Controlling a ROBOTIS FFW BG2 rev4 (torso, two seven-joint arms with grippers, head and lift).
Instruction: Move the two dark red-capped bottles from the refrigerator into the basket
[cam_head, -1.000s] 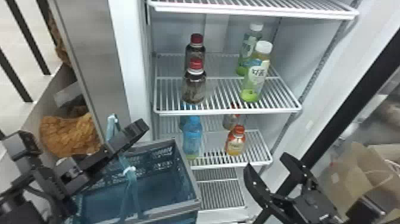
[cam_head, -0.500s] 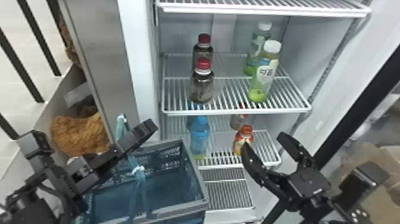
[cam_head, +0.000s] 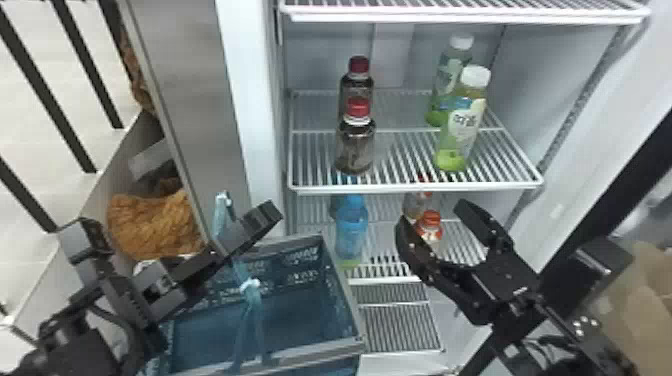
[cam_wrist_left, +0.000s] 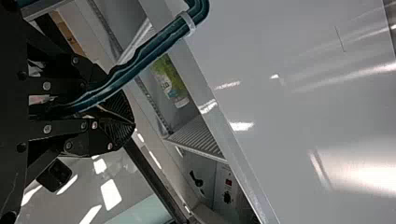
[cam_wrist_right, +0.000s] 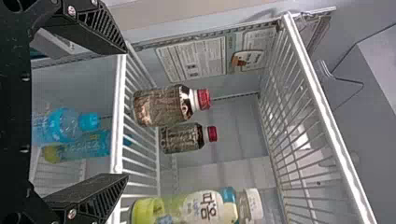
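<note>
At the left, the left claw (cam_head: 266, 216) is over the blue basket (cam_head: 320, 350), with its handle (cam_head: 221, 215) running between the fingers. In the left wrist view, the claw (cam_wrist_left: 133, 125) has its 2 fingers together, clamped on that handle. The basket sits low in front of the refrigerator (cam_head: 245, 100), beside its left edge.

Inside the refrigerator, the 2 dark red-capped bottles stand upright on the left part of the upper rack (cam_head: 420, 189). The front dark bottle (cam_head: 356, 147) is closer to the rack's front edge and partly covers the back dark bottle (cam_head: 356, 85). Under them, on the lower rack (cam_head: 385, 272), stands a blue bottle (cam_head: 351, 232), with another bluish bottle (cam_head: 336, 206) partly hidden behind it.

Further right on that lower rack are an orange-capped bottle (cam_head: 431, 225) and a second bottle (cam_head: 414, 205) behind it. Above these, on the right part of the upper rack, 2 white-capped green bottles stand 1 behind the other: the front green bottle (cam_head: 460, 130) and the back green bottle (cam_head: 446, 75).

At the right, the right claw (cam_head: 431, 212) is in front of the lower rack, its 2 fingers spread wide apart. In the right wrist view, the dark bottles lie beyond the claw's (cam_wrist_right: 126, 114) fingertips, touching neither finger.
</note>
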